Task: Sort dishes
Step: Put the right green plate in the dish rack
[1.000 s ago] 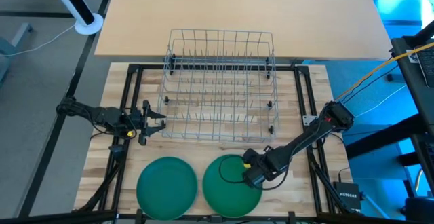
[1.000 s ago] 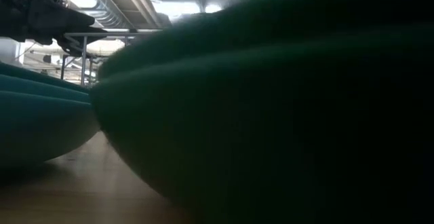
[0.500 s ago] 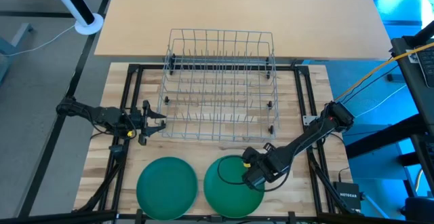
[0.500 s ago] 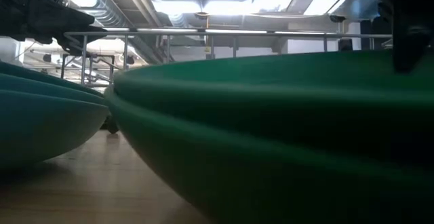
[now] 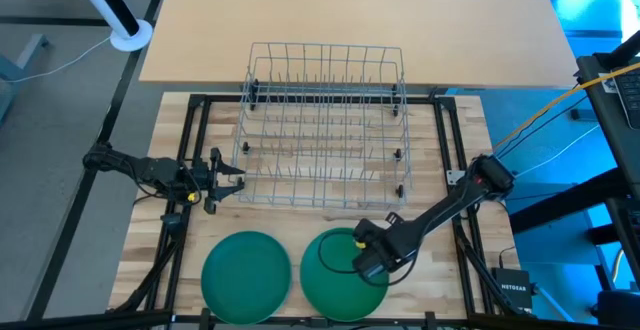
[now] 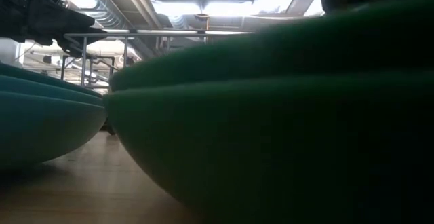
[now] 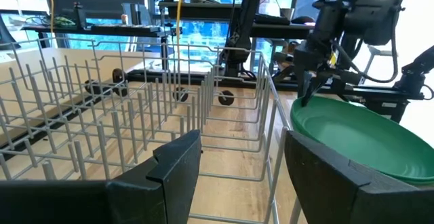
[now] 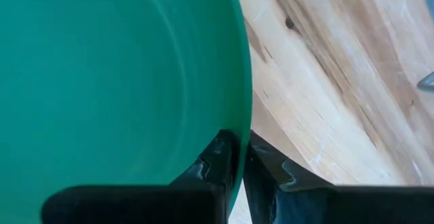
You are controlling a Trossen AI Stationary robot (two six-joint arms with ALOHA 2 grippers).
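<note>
The wooden surface (image 5: 455, 150) carries everything here, and a paler board lies beyond its far edge. At the middle of the surface stands the wire dish rack (image 5: 322, 125), a grey grid of upright tines with no dishes in it; the left wrist view looks along its rows of tines (image 7: 102, 115).

Near the front edge, between the rack and the camera side, lie the dishes in two groups. The left stack of teal-green plates (image 5: 246, 276) sits flat, well apart from either arm; in the low view its stacked rims (image 6: 41, 115) show at the side. Just beside it is the right stack of green plates (image 5: 335, 280), which fills most of the low view (image 6: 271, 129). The top plate of this stack (image 8: 102, 75) is tilted, its rim lifted on the side nearest the right arm, as the left wrist view also shows (image 7: 359, 139).

The right gripper (image 5: 368, 254) is at that rim, its fingers (image 8: 220, 159) clenched on the edge of the top plate, one inside and one outside.

The left gripper (image 5: 232, 178) hovers beside the rack's left front corner, its fingers (image 7: 180, 163) spread apart and grasping nothing, pointing along the rack's front side.
</note>
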